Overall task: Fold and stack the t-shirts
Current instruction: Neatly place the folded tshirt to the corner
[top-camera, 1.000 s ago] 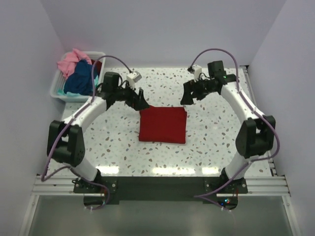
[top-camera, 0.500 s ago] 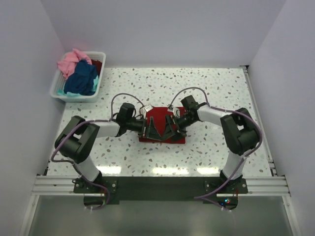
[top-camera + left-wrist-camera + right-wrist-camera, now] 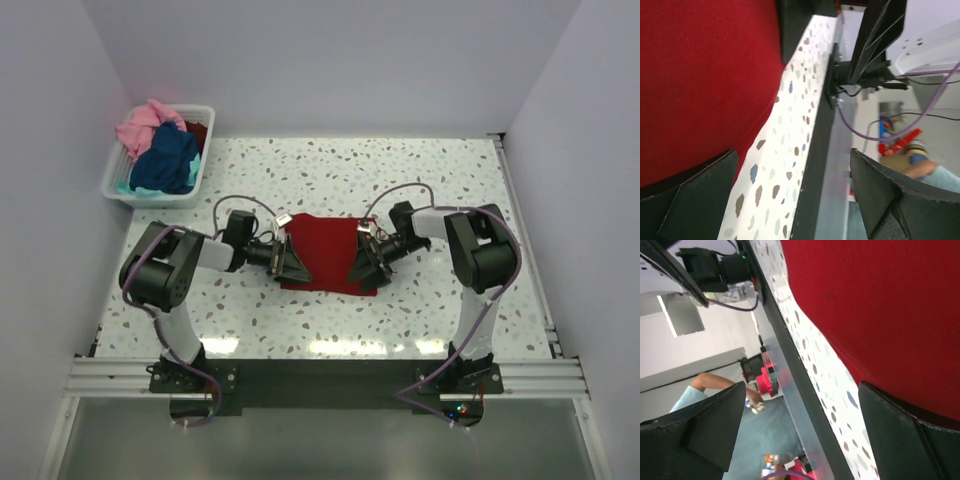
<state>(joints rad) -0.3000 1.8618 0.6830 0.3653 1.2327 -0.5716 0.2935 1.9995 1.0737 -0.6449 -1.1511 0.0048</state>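
**Item:** one deep red t-shirt (image 3: 325, 250), a folded flat rectangle of soft matte cloth, lying mid-table.

**Fingers:** your left gripper (image 3: 285, 263) sits low at the shirt's left edge and your right gripper (image 3: 367, 263) at its right edge. Both have their fingers spread wide and pinch nothing. In each wrist view one dark finger overlaps the cloth's border.

**Surface:** a glossy white table (image 3: 430, 180) with terrazzo speckles, enclosed by pale plain walls.

**Far left corner:** a white slatted basket (image 3: 150, 200) holding crumpled pink (image 3: 140, 125), navy (image 3: 168, 160) and teal (image 3: 124, 186) shirts.
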